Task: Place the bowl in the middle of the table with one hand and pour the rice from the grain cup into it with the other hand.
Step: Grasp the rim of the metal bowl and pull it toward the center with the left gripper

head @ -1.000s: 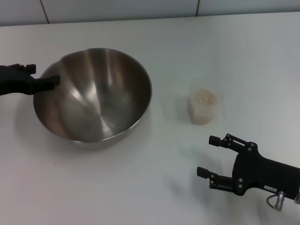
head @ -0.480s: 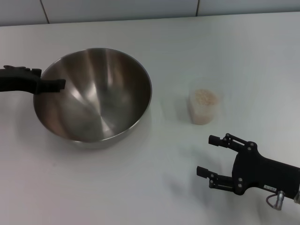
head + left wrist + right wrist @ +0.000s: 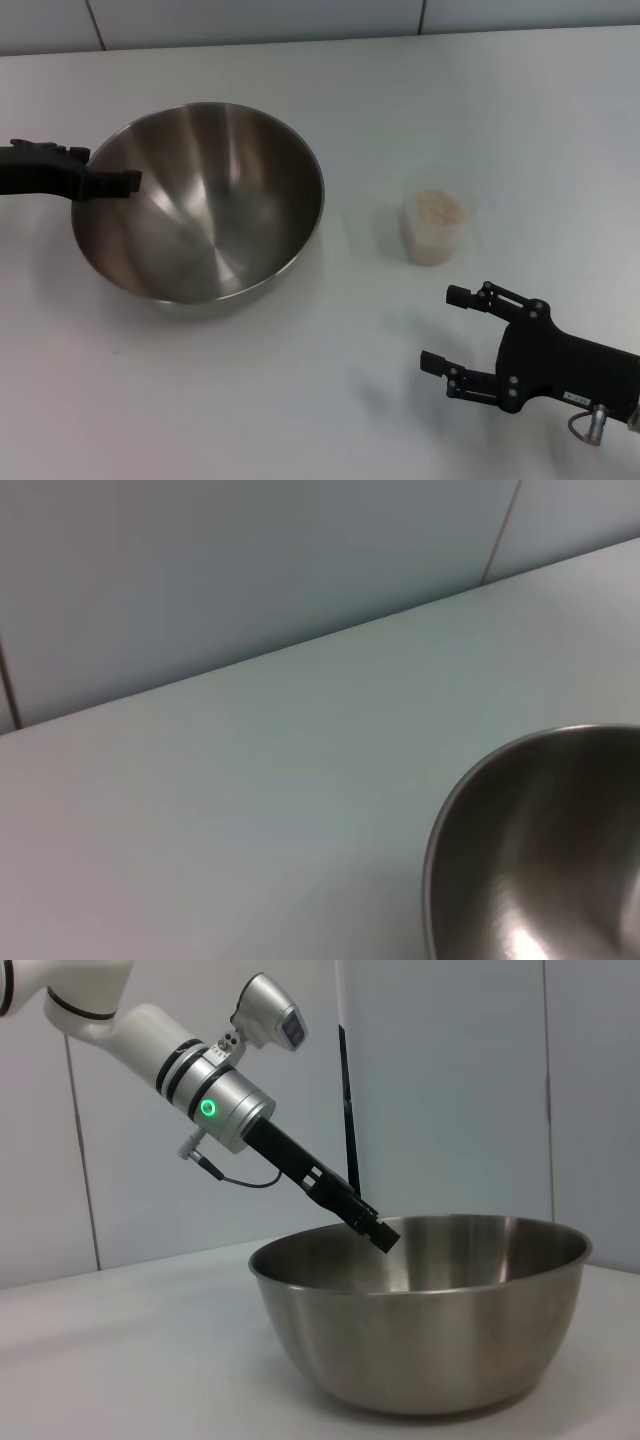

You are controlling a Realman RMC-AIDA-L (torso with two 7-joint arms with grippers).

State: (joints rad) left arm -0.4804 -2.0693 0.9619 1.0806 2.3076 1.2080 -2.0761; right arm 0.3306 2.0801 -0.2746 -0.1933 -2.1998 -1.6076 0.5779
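Note:
The steel bowl (image 3: 200,200) stands empty on the white table (image 3: 300,400), left of the middle. It also shows in the left wrist view (image 3: 530,860) and the right wrist view (image 3: 430,1330). My left gripper (image 3: 125,182) reaches over the bowl's left rim; in the right wrist view (image 3: 378,1232) its tip sits right at the rim. The clear grain cup (image 3: 434,238) stands upright to the right of the bowl, filled with rice (image 3: 438,207). My right gripper (image 3: 442,328) is open and empty, low on the table in front of the cup and apart from it.
A pale tiled wall (image 3: 300,20) runs along the table's far edge. Bare tabletop lies between the bowl and the cup and along the front.
My left gripper has moved slightly rightward, its tip further over the bowl's rim. The bowl, the cup and the right gripper have stayed put.

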